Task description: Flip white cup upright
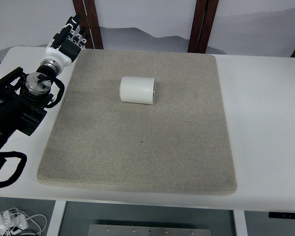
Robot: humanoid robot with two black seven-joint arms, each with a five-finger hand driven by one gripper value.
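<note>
Left hand: your left hand (70,38) sits at the far-left corner of the scene, its arm coming in from the left edge; the fingers are loosely extended, slightly bent, and hold nothing.
Right hand: you have no right hand or arm in view.
Cup position: the white cup (137,90) lies on its side on the grey mat (137,147), in the mat's far half and a little left of its middle, well clear of every mat edge.
Cup from hand: the cup is to the right of your left hand and nearer the robot, well apart from it, with open mat between them.
Long axis: the cup's axis runs roughly left to right across the picture, so its curved flank faces up and its two ends face left and right.
Which end is which: you cannot tell for certain which end is the mouth; the right end shows a thin brighter rim line, which may be the opening.
Cup look: plain white, short and stout, with faint vertical ribbing on its wall; no handle shows.
Nearer hand: your left hand is the only one you can judge as placed to reach it.
Surface: the mat lies flat on the white tabletop (265,123).
Task state: the cup is not yet upright, and nothing touches it.
</note>
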